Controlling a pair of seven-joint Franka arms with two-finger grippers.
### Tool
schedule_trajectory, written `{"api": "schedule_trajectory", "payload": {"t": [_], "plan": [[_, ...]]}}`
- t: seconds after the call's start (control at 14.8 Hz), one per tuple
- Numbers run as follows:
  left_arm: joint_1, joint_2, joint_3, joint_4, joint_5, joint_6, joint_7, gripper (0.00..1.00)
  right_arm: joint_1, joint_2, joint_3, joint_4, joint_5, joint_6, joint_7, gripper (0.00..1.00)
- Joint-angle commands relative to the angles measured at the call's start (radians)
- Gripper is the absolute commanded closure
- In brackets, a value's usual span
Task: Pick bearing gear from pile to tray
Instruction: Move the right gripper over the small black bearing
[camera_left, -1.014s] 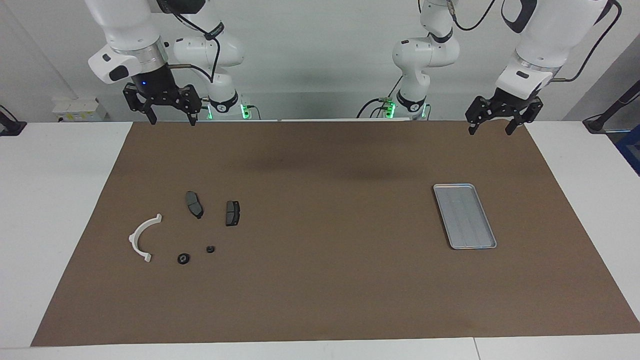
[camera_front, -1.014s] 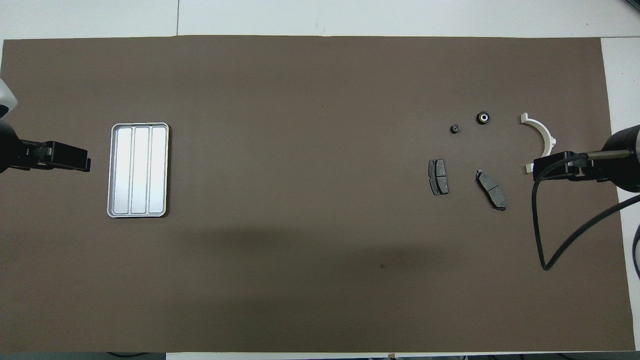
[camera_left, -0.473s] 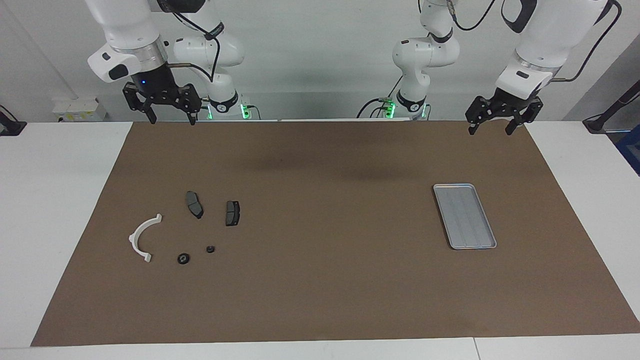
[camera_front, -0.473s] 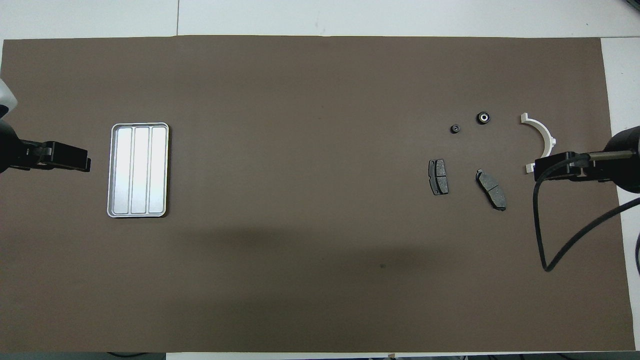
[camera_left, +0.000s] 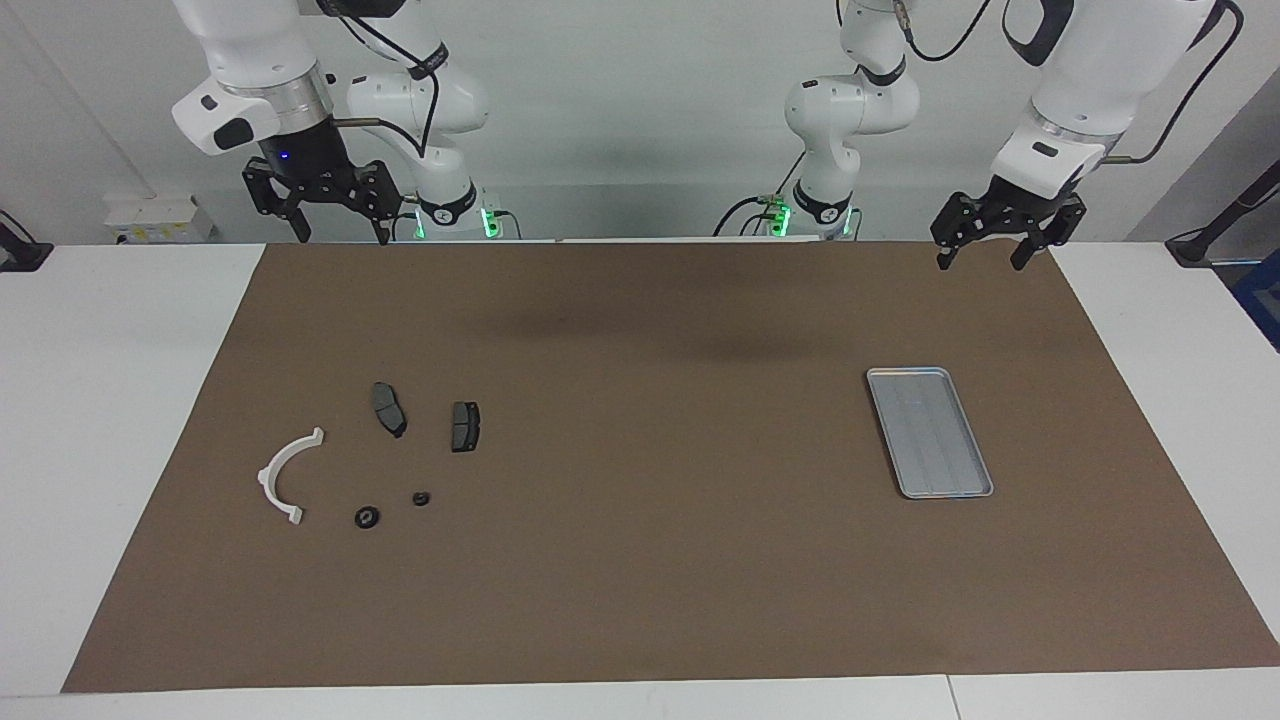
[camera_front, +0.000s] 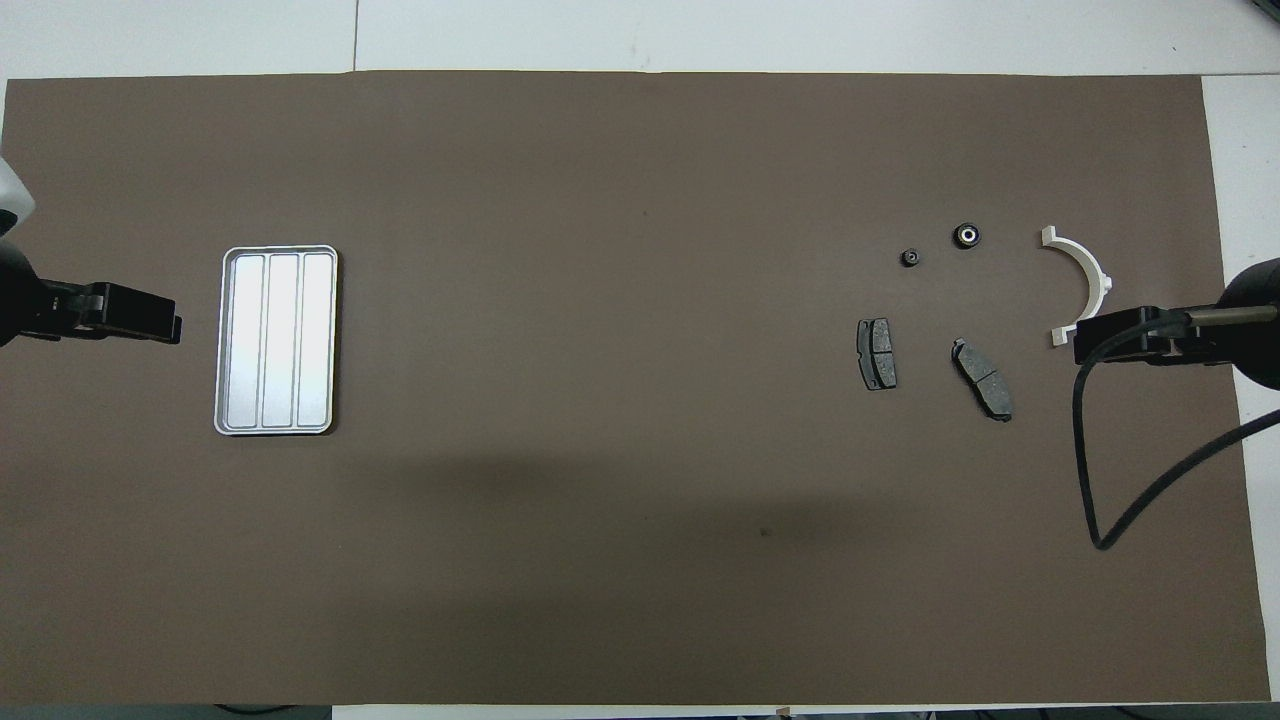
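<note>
The pile lies on the brown mat toward the right arm's end. It holds a white half-ring bracket (camera_left: 283, 476) (camera_front: 1087, 277), two dark grey plates (camera_left: 388, 408) (camera_left: 465, 426) and two tiny black bearing gears. The larger bearing gear (camera_left: 367, 517) (camera_front: 966, 235) has a pale centre; the smaller (camera_left: 421, 497) (camera_front: 910, 257) lies beside it. The silver tray (camera_left: 928, 432) (camera_front: 277, 340) sits bare toward the left arm's end. My right gripper (camera_left: 343, 238) (camera_front: 1100, 338) hangs open high above the mat's end by the pile. My left gripper (camera_left: 980, 262) (camera_front: 150, 325) waits open over the mat's other end, holding nothing.
The brown mat (camera_left: 640, 560) covers most of the white table (camera_left: 120, 330). A black cable (camera_front: 1090, 470) loops down from the right arm over the mat's end. Both arm bases stand at the table's edge by the robots.
My right gripper has risen slightly. The left arm and all the parts stay put.
</note>
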Motion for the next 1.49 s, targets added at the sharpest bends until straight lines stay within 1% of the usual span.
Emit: {"api": "schedule_trajectory", "payload": {"t": [0.0, 0.2, 0.34, 0.54, 0.68, 1.08, 1.28, 1.42], "plan": [[-0.001, -0.031, 0.003, -0.030, -0.014, 0.006, -0.005, 0.00, -0.009, -0.021, 0.002, -0.013, 0.007, -0.002, -0.043, 0.00], [-0.001, -0.031, 0.003, -0.030, -0.014, 0.006, -0.005, 0.00, -0.009, -0.023, 0.001, -0.023, 0.005, 0.004, -0.037, 0.00], [-0.001, -0.031, 0.003, -0.030, -0.014, 0.006, -0.007, 0.00, -0.011, -0.015, 0.001, -0.049, 0.005, 0.031, -0.032, 0.00], [-0.001, -0.031, 0.003, -0.030, -0.014, 0.006, -0.005, 0.00, -0.011, 0.015, 0.002, -0.140, 0.005, 0.161, 0.021, 0.00], [-0.001, -0.031, 0.003, -0.030, -0.014, 0.006, -0.005, 0.00, -0.006, 0.087, 0.002, -0.161, 0.005, 0.244, 0.092, 0.00], [-0.001, -0.031, 0.003, -0.030, -0.014, 0.007, -0.005, 0.00, -0.005, 0.388, 0.002, -0.151, 0.004, 0.548, 0.252, 0.00], [-0.001, -0.031, 0.003, -0.030, -0.014, 0.007, -0.005, 0.00, -0.006, 0.471, 0.002, -0.138, 0.000, 0.649, 0.255, 0.00], [-0.001, -0.031, 0.003, -0.030, -0.014, 0.006, -0.007, 0.00, -0.006, 0.527, 0.002, -0.099, -0.009, 0.674, 0.276, 0.00]]}}
